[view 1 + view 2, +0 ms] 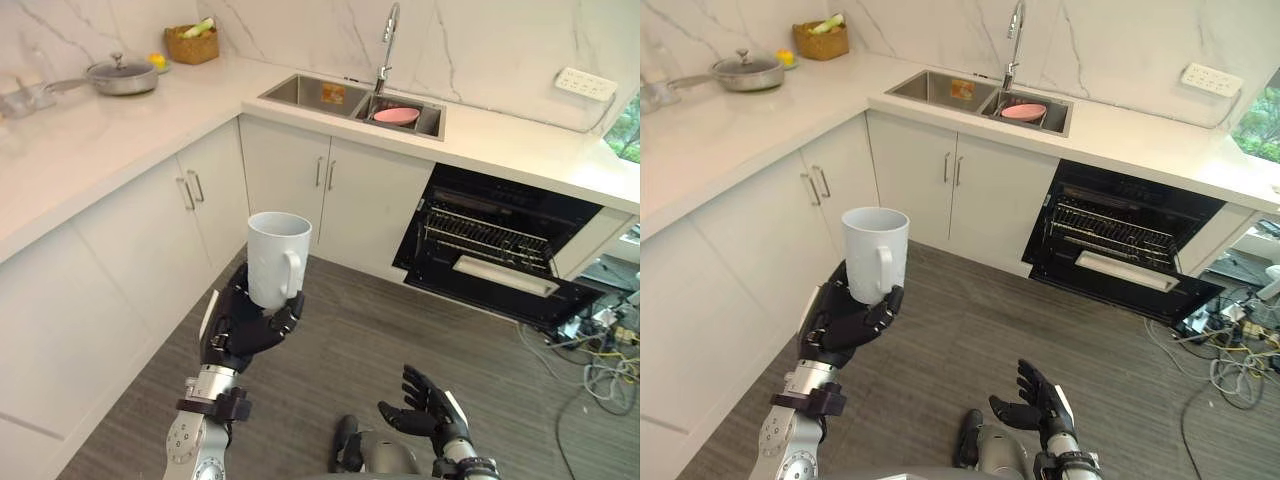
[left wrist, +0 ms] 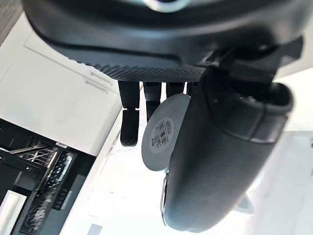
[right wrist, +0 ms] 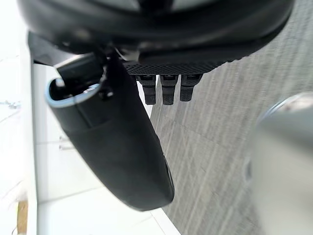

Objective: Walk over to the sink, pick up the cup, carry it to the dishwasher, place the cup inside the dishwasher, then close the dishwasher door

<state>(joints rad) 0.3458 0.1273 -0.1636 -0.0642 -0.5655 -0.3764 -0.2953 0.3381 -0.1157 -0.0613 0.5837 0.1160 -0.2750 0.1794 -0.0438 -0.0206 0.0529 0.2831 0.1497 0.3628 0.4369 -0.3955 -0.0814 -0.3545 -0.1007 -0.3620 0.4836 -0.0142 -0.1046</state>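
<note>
Left hand (image 1: 240, 330) wraps its dark fingers and thumb round the lower half of a white cup (image 1: 275, 255), holding it upright, mouth up, with the handle turned towards the robot's right. The left wrist view shows the cup's round base and its barcode sticker seated between the curled fingers (image 2: 129, 127) and the thumb.

Below the hand runs a grey wood-grain floor (image 1: 400, 330). To the hand's left and beyond it, a white marble-look countertop (image 1: 100, 140) turns an L-shaped corner over white cabinets (image 1: 330, 200) with slim bar handles.

Beyond the hand and to its right the dishwasher (image 1: 500, 215) stands open under the counter, its door (image 1: 500, 282) tilted partway down and a wire rack (image 1: 485, 235) visible inside.

The sink (image 1: 300, 92), a steel double basin with a tall faucet (image 1: 388, 40) at its back, is set in the counter straight beyond the hand, just left of the dishwasher. A pink dish (image 1: 396, 115) lies in the basin nearer the dishwasher.

Far beyond the hand to its left a lidded pan (image 1: 120, 77) sits on the counter, with a woven basket (image 1: 192, 45) in the corner past it. A white socket strip (image 1: 585, 83) is fixed to the wall above the dishwasher.

The right hand (image 1: 425, 410) hangs low to the right of the left one, palm facing inward, fingers loosely spread and empty.
</note>
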